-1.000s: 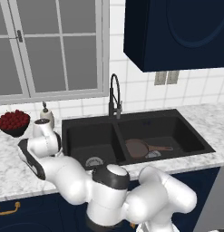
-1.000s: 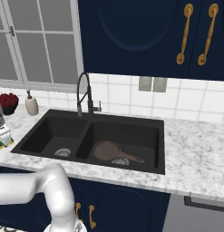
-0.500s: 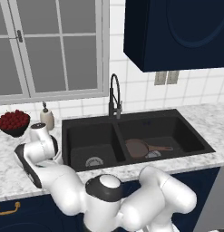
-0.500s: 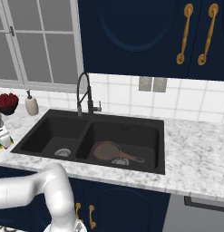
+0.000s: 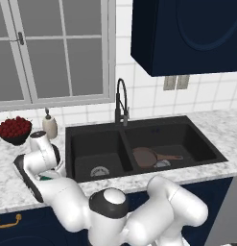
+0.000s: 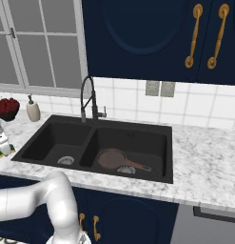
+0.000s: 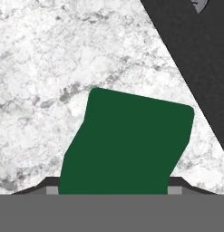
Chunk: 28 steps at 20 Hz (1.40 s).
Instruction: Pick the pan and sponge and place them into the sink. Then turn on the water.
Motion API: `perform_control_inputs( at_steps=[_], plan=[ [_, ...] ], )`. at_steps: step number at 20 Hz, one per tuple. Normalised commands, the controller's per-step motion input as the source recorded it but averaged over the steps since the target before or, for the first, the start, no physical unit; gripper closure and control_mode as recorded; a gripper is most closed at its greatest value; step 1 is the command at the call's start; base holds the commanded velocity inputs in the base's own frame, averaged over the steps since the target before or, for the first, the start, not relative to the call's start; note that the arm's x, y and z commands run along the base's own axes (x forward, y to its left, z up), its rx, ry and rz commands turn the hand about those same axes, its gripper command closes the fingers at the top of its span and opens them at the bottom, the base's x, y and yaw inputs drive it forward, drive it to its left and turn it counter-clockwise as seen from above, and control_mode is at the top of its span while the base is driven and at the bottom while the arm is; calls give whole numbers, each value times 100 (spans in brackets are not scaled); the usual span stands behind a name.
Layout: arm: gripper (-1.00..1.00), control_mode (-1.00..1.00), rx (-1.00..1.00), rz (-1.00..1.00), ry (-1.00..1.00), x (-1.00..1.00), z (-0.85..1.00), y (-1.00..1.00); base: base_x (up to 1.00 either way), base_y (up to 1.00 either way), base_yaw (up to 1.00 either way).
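Left base view: arm point(image 5: 41, 163) folded low over the counter point(image 5: 9, 185) left of the sink point(image 5: 139, 144), bowl of red fruit point(image 5: 14, 129) and soap bottle point(image 5: 50, 126) close behind; pan point(image 5: 145, 156) in the right basin. Right base view: gripper point(image 6: 2, 148) down on the sponge point(image 6: 1, 153) near the counter's front edge. Hand view: fingertips point(image 7: 51, 186) flanking the sponge, grip impossible to tell; sink rim close by, bare counter elsewhere.

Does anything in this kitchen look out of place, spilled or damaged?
Nothing stands out. The round dark frying pan lies flat in the black double sink's right basin, and the green-topped sponge sits on the marble counter.
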Motion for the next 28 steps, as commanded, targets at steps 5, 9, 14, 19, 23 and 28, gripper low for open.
perform_control_inputs(
  at_steps=[5, 9, 14, 19, 23, 28],
  plan=[
    [100, -100, 0, -7, -3, 0, -6, -33, 0, 0, 0],
    [100, -100, 2, 0, -8, -5, 62, -32, 0, 0, 0],
    [100, -100, 3, 0, -11, -25, 98, -63, 0, 0, 0],
    [100, -100, 6, -2, -7, -10, 59, -100, 0, 0, 0],
    [100, -100, 13, -7, -13, 0, 20, -100, 0, 0, 0],
    [100, -100, 18, -8, -11, -1, 2, -100, 0, 0, 0]
  ],
)
